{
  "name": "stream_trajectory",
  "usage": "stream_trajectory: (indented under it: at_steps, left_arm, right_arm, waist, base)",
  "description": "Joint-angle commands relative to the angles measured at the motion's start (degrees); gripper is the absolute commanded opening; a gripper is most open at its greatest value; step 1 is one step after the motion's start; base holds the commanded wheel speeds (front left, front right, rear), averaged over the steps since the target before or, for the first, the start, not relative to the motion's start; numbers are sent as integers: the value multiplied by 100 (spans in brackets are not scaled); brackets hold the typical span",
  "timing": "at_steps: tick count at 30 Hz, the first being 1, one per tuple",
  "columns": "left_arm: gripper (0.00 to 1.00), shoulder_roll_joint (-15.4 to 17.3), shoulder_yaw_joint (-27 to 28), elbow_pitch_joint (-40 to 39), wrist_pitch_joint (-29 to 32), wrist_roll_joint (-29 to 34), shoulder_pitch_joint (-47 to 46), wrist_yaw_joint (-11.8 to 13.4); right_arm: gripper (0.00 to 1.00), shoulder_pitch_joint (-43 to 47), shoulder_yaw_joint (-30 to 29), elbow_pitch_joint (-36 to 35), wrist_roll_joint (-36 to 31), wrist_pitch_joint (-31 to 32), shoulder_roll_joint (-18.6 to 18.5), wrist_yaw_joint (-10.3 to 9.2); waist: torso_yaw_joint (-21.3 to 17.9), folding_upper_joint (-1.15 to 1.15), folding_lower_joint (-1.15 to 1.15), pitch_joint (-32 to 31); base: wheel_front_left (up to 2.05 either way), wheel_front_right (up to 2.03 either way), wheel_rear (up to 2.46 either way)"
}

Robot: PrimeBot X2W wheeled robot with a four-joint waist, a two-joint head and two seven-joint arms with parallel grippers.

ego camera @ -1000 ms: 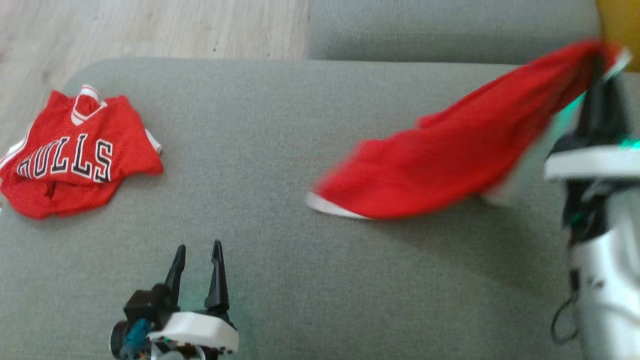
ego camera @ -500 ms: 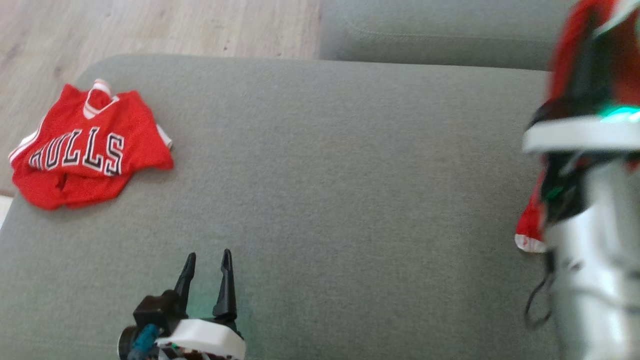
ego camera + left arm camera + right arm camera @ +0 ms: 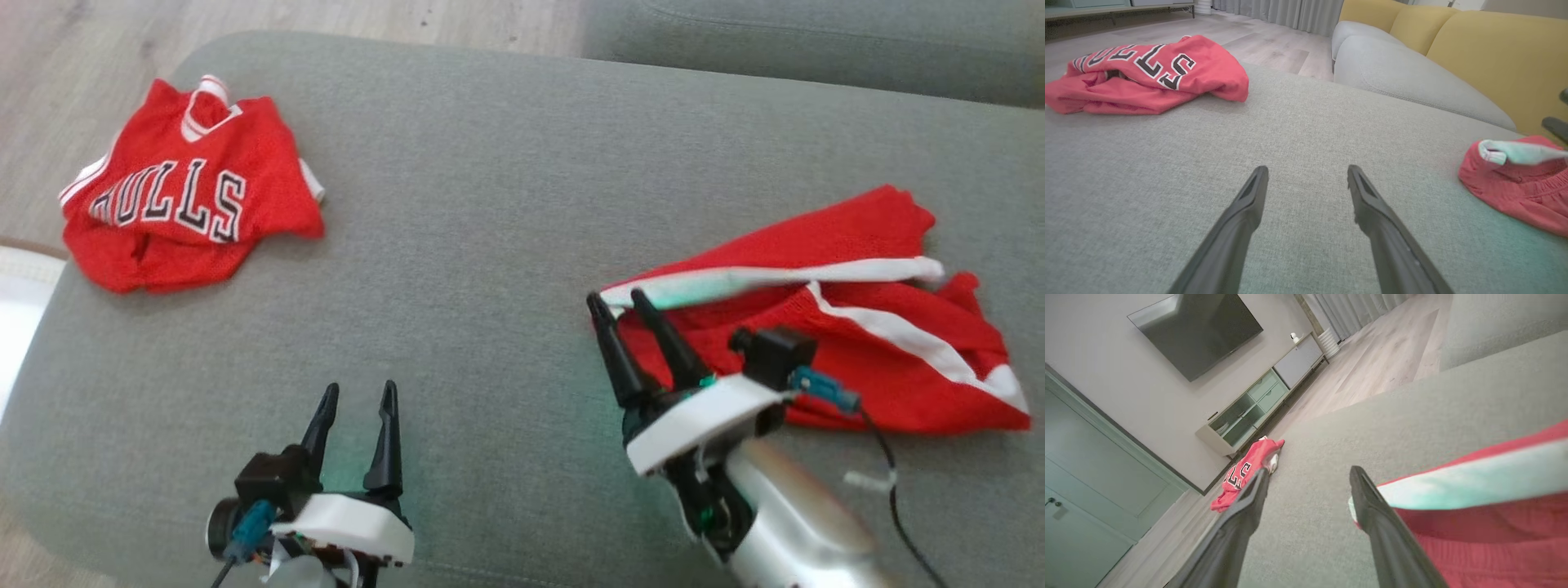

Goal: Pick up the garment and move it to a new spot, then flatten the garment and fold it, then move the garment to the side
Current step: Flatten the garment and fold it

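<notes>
Right gripper: jaws apart, holding nothing.
Left gripper: jaws apart, empty.
Garment: crumpled red mesh shorts with white stripes, just right of the right gripper's fingertips.
Handling: probably light, limp and prone to bunching.
Hold: the white-striped edge nearest those fingertips.

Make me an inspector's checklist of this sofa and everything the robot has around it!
Surface: grey sofa cushion, level.
Job's things: red shorts, crumpled on the cushion's right side, not held.
Clutter: red jersey, roughly folded, far left corner.
Grippers: left gripper open over bare cushion; right gripper open at the shorts' left edge.
Cables: black cable, hanging loose behind the right gripper.
Surroundings: wooden floor, yellow sofa back, television, cabinet.
</notes>
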Motion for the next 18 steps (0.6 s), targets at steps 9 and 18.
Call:
stream_trajectory:
  at_steps: [9, 18]
  left_arm:
    - [100, 17, 382, -371, -38, -34, -269, 91]
    - [100, 17, 769, -530, -38, 92, -94, 460]
  right_arm:
    - [100, -193, -1052, -122, -1225, -38, 23, 20]
    - [100, 608, -2855, -352, -2817, -38, 23, 20]
  waist:
    - [-653, 0, -1, -113]
    - [-1157, 0, -1, -365]
  base:
    - [0, 0, 0]
    - [0, 0, 0]
